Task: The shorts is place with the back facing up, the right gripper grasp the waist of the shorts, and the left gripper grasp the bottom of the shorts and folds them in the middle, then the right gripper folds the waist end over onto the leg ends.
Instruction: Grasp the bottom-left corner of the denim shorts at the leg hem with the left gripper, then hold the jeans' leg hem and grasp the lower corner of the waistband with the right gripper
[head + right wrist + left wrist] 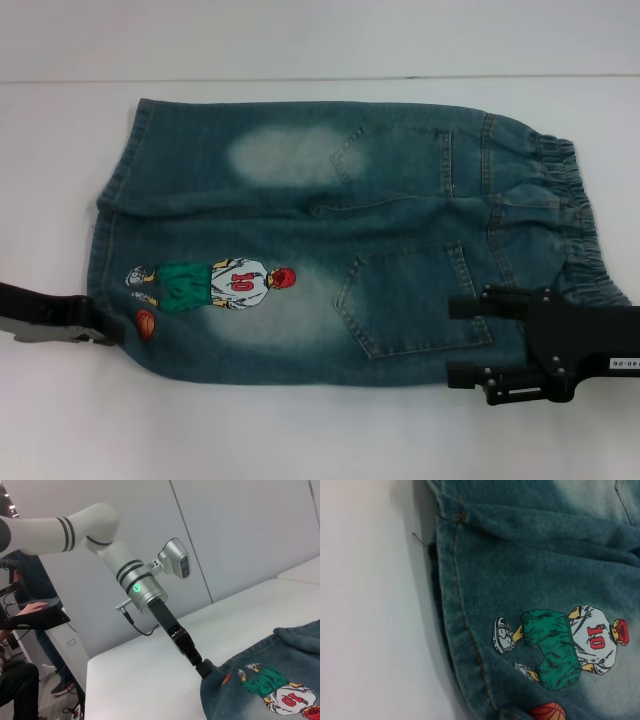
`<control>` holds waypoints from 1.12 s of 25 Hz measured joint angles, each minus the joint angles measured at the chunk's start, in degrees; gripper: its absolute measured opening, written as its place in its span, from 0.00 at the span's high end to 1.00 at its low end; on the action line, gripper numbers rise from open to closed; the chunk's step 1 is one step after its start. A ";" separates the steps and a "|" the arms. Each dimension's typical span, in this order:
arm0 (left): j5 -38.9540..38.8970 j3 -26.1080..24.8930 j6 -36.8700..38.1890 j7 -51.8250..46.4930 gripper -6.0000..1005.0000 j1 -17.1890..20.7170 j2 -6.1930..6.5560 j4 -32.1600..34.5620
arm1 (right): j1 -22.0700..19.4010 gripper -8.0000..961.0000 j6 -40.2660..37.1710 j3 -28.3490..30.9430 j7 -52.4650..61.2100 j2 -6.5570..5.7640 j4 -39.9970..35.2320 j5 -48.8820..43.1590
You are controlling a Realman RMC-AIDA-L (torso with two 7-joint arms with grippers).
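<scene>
The shorts lie flat on the white table, back up, with two pockets and the embroidered number 10 player showing. The waist end points right and the leg ends point left. My right gripper stands open over the near waist side, beside the near pocket, one finger on each side of a strip of denim. My left gripper is at the near corner of the bottom of the shorts, shut on the hem; the right wrist view shows its tip pinching that corner.
White table runs all around the shorts, with its far edge just behind them. In the right wrist view, a seated person is beyond the table's left end.
</scene>
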 joint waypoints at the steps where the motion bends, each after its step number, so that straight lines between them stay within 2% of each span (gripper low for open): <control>1: -0.02 0.00 0.00 0.04 0.92 -0.03 -0.08 0.02 | 0.00 0.05 0.00 0.04 0.09 -0.02 -0.10 0.00; 7: -0.96 0.00 0.43 0.81 0.95 -0.09 -0.36 0.11 | -0.11 0.05 -0.41 0.83 1.94 -0.77 -0.44 0.00; 13: -2.18 0.00 0.73 0.84 0.95 -0.17 -0.24 0.32 | 0.29 0.05 -0.48 3.06 12.13 -3.21 -3.26 0.04; 18: -2.80 -0.11 1.13 0.94 0.95 -0.26 -0.04 1.12 | -0.43 0.05 -0.61 3.27 23.07 -5.98 -7.53 -0.15; 21: -3.60 -0.08 1.25 0.99 0.95 -0.26 0.01 1.18 | -0.88 0.05 -0.93 2.89 27.25 -8.64 -8.22 -0.41; 24: -3.78 -0.31 1.21 1.01 0.95 -0.40 0.06 1.18 | -1.17 0.05 -0.98 2.87 28.41 -10.76 -8.74 -1.64; 28: -4.36 -0.49 0.75 1.17 0.95 -0.52 0.08 1.17 | -1.28 0.05 1.08 3.18 28.46 -12.55 -9.28 -4.34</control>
